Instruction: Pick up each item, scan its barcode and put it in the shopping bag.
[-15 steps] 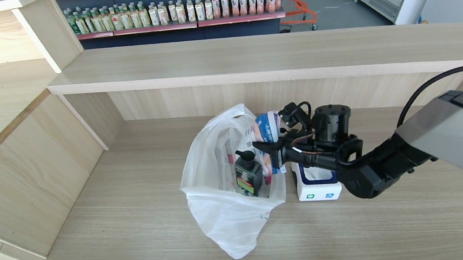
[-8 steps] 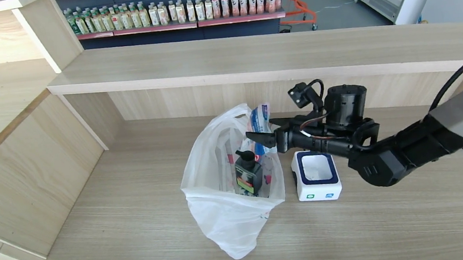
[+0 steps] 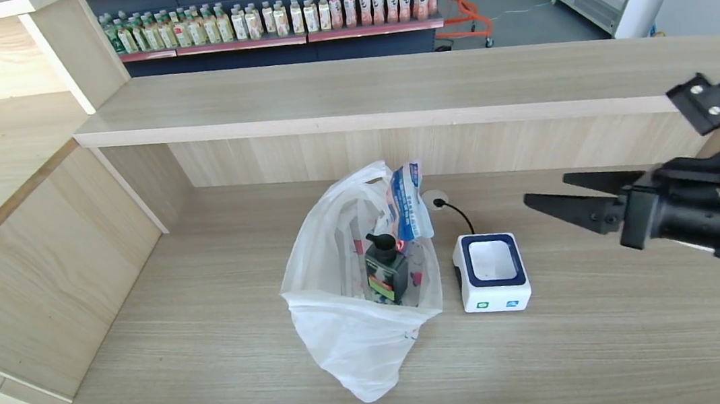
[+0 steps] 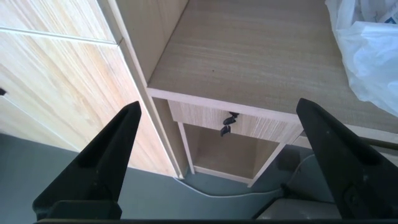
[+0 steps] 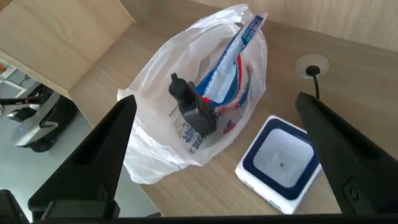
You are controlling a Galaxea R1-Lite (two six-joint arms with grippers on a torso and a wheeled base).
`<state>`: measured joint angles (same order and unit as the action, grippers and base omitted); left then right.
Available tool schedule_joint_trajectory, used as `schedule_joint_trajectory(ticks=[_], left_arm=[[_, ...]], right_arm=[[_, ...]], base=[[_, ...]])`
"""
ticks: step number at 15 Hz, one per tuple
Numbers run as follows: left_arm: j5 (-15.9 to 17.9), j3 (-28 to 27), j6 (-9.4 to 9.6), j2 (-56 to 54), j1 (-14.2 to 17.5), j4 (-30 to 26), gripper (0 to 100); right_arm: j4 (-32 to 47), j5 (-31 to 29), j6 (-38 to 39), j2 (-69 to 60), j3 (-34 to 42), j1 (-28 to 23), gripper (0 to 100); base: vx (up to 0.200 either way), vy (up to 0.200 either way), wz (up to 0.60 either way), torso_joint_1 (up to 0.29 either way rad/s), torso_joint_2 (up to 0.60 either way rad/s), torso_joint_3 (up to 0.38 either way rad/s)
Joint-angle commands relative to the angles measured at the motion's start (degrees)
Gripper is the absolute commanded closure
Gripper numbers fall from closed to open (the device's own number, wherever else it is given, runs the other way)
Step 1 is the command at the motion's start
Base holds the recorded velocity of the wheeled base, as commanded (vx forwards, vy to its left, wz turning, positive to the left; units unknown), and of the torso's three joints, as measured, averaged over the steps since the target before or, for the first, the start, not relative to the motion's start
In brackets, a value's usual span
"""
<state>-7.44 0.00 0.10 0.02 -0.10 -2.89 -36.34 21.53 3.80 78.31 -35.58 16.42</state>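
Now, the bag [image 3: 348,339] is thin white crinkled plastic, slumped open on the pale wood-grain desk [image 3: 621,348] just left of the scanner [image 3: 491,272]; its loose lip spills toward the desk's front edge. Inside it, on the side nearest the scanner, stands a dark squat bottle [image 3: 387,273] with a black pump top and a coloured label; behind the bottle a glossy blue-and-white packet [image 3: 408,200] stands on end, its top poking above the bag's rim. The scanner is a white rounded box with a navy frame around a pale window, flat on the desk; a black cable [image 3: 460,214] curves from behind it to a round port in the desk.

The right end effector [image 3: 545,188] hovers well to the right of the scanner and above desk level; its black tapered fingers [image 3: 578,212] are spread wide with nothing between them and touch nothing; the arm comes in roughly level from the right, the fingers pointing left toward the scanner's side.

The left end effector [image 4: 219,104] is far left of the scanner, beyond the bag, out over the desk's front left corner; its two dark wedge-shaped fingers are likewise splayed wide and empty.
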Motion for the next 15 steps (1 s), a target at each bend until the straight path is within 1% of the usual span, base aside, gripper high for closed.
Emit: schedule_joint_trajectory(ticks=[1, 2, 3, 4, 5, 6, 7, 8, 9, 15], left_arm=[[-0.03, 0.0, -0.01, -0.02, 0.01, -0.01, 0], [-0.03, 0.0, -0.01, -0.02, 0.01, -0.01, 0], [-0.03, 0.0, -0.01, -0.02, 0.01, -0.01, 0], [-0.03, 0.0, -0.01, -0.02, 0.01, -0.01, 0], [-0.03, 0.0, -0.01, -0.02, 0.01, -0.01, 0], [-0.03, 0.0, -0.01, -0.02, 0.01, -0.01, 0], [-0.03, 0.0, -0.01, -0.02, 0.1, -0.01, 0], [-0.03, 0.0, -0.01, -0.02, 0.01, -0.01, 0], [-0.03, 0.0, -0.01, -0.02, 0.01, -0.01, 0], [-0.03, 0.0, -0.01, -0.02, 0.01, -0.01, 0]], right_arm=[[16.21, -12.92, -3.1, -38.15, 23.02, -13.78, 0], [19.99, -16.26, -4.07, -47.37, 27.32, -15.1, 0], [22.63, -18.28, -5.21, -52.47, 29.26, -15.72, 0], [27.55, -24.52, -6.44, -61.0, 31.72, -16.77, 0], [28.34, -25.13, -6.44, -65.66, 35.06, -16.68, 0], [30.63, -25.84, -6.0, -72.07, 35.58, -16.95, 0], [35.11, -26.27, -4.42, -76.03, 35.32, -16.6, 0], [35.29, -26.45, -4.59, -78.31, 35.23, -16.42, 0], [31.68, -26.1, -4.68, -78.31, 35.58, -16.42, 0], [32.12, -25.92, -6.88, -78.31, 35.58, -16.42, 0]], base=[[0.0, 0.0, 0.0, 0.0, 0.0, 0.0], [0.0, 0.0, 0.0, 0.0, 0.0, 0.0], [0.0, 0.0, 0.0, 0.0, 0.0, 0.0], [0.0, 0.0, 0.0, 0.0, 0.0, 0.0], [0.0, 0.0, 0.0, 0.0, 0.0, 0.0], [0.0, 0.0, 0.0, 0.0, 0.0, 0.0], [0.0, 0.0, 0.0, 0.0, 0.0, 0.0], [0.0, 0.0, 0.0, 0.0, 0.0, 0.0], [0.0, 0.0, 0.0, 0.0, 0.0, 0.0], [0.0, 0.0, 0.0, 0.0, 0.0, 0.0]])
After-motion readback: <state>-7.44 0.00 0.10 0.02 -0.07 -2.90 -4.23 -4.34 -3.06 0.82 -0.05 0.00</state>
